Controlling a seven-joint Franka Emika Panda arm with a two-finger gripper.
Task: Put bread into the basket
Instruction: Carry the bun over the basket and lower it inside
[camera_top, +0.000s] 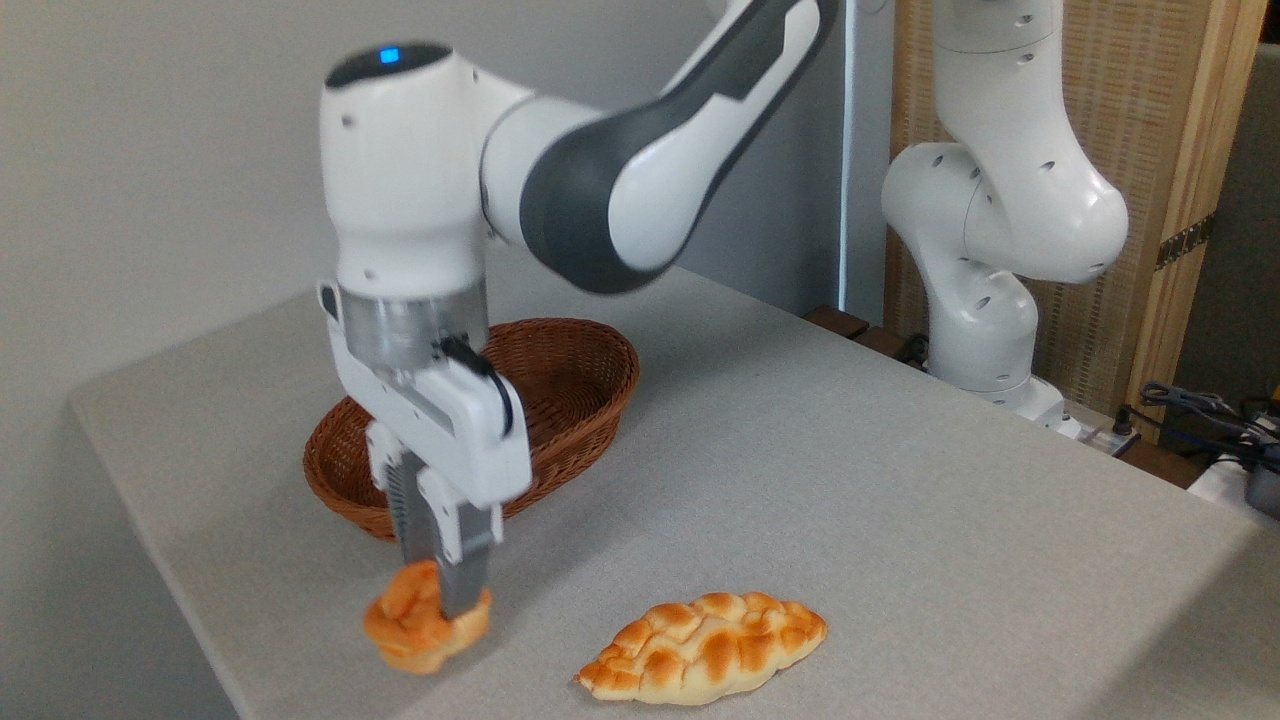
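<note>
Gripper (440, 580) is clamping narrowly on the bread (425, 630) from above, fingers pinching its knotted top; basket (560, 400) is waiting just behind.

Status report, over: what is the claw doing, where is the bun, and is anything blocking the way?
Claw closed on bun, low at table's front edge. Basket right behind it, nothing inside visible. Braided loaf off to the side, path clear.
</note>
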